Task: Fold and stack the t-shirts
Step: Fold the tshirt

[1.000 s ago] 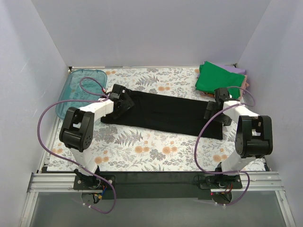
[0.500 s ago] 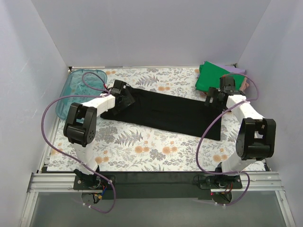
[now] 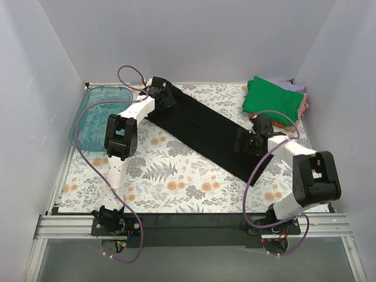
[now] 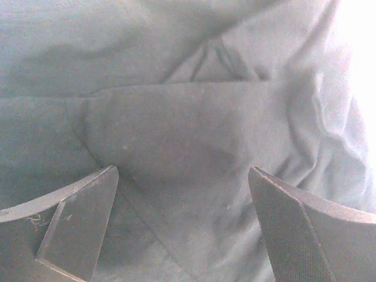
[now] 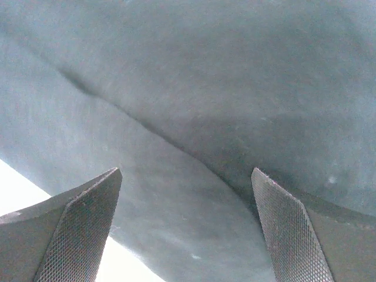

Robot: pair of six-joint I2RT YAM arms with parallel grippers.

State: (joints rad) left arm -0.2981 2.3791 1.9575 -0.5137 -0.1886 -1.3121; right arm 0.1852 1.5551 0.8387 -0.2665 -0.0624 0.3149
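The black t-shirt, folded into a long strip, lies diagonally on the floral table from back left to front right. My left gripper is over its far left end, jaws wide open, with creased black cloth filling the left wrist view between the fingers. My right gripper is over the strip's near right part, jaws wide open above black cloth and a fold edge. A bright green t-shirt lies at the back right on top of lilac and pink and orange ones.
A translucent teal tray sits at the left edge of the table. Purple cables loop from both arms. White walls close in the left, back and right sides. The floral cloth covers the table in front of the strip.
The black strip has swung from nearly level to diagonal. My left gripper moved far back and right with its end; my right gripper moved left.
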